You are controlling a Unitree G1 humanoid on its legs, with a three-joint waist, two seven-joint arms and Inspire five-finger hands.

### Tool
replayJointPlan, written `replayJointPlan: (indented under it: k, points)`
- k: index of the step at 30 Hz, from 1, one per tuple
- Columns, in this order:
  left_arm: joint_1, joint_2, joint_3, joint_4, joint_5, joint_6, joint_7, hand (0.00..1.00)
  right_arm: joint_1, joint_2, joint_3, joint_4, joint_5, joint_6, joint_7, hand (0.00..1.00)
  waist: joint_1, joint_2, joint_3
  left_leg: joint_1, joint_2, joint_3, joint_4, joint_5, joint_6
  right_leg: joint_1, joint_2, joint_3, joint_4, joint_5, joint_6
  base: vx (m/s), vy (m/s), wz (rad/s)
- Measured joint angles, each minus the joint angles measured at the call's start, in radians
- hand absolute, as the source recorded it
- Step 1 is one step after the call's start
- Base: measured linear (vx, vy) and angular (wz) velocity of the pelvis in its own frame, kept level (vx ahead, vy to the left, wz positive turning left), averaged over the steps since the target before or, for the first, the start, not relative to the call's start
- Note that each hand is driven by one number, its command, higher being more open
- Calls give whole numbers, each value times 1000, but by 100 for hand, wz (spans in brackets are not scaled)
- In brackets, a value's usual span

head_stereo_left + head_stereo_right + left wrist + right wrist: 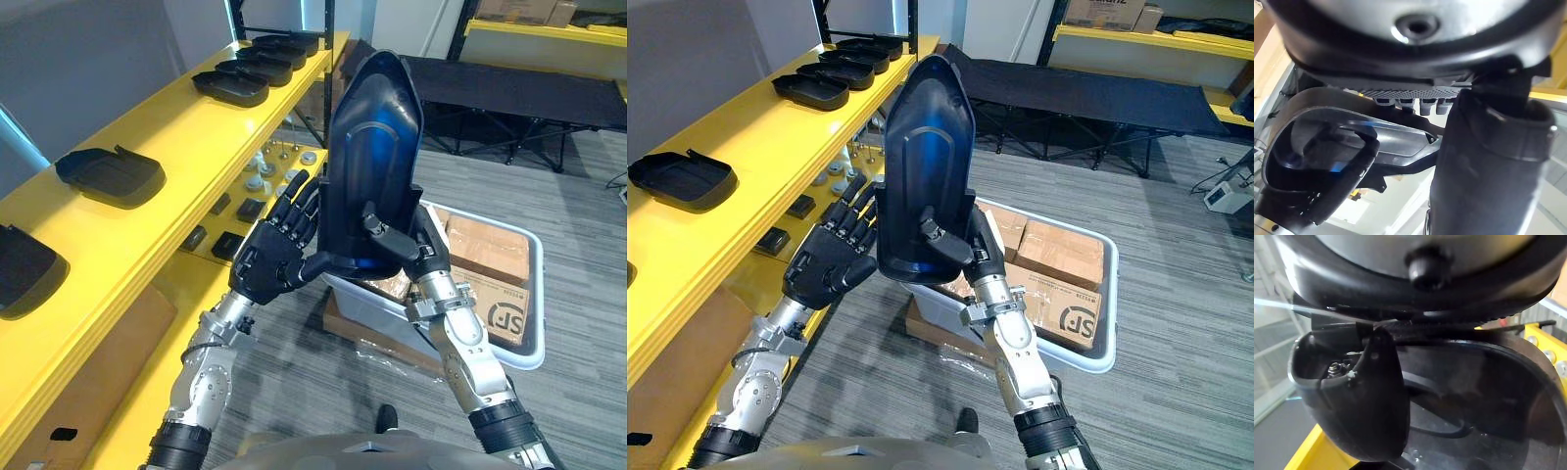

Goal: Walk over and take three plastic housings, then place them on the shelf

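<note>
A large black plastic housing stands upright in front of me, its hollow side towards me. My right hand is shut on its lower right part, with the thumb pressed on the inner face and the fingers behind. My left hand is at the housing's lower left edge, its fingers straight and open beside the shell. To the left runs the yellow shelf, with several more black housings on it, such as one near me and a row further back.
A pale bin with cardboard boxes stands on the floor at my right, just behind the held housing. A lower yellow shelf level carries small parts. A black folding cot stands at the back.
</note>
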State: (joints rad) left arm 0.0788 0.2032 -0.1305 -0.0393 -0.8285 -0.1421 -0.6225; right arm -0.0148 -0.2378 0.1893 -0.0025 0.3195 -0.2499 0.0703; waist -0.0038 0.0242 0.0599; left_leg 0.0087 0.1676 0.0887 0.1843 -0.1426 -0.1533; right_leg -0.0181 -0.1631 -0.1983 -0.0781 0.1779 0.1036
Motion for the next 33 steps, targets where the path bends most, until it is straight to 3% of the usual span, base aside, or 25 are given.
replayJointPlan:
  k: [8,17,27,33]
  points:
    - [-7,27,-4,0,19,-2,44,100,0,-10,30,0,-1,2,27,0,0,0,0,2,0,1,-6,1,1,-1,0,1,0,0,0,0,0,0]
    - [-31,8,3,2,19,-53,268,100,-2,-28,164,5,-48,27,105,0,2,-5,4,5,-1,-4,-15,10,1,1,0,-5,0,0,0,0,0,1]
    - [-32,-11,18,6,45,-51,294,100,-3,-20,182,11,-78,27,79,0,4,-17,11,2,-1,-12,-16,13,0,3,0,-13,0,0,0,0,0,2]
    - [-43,-2,17,35,92,19,264,100,-3,-23,208,36,-98,27,40,0,3,-17,11,2,-1,-12,-15,13,0,3,0,-13,0,0,-1,0,0,0]
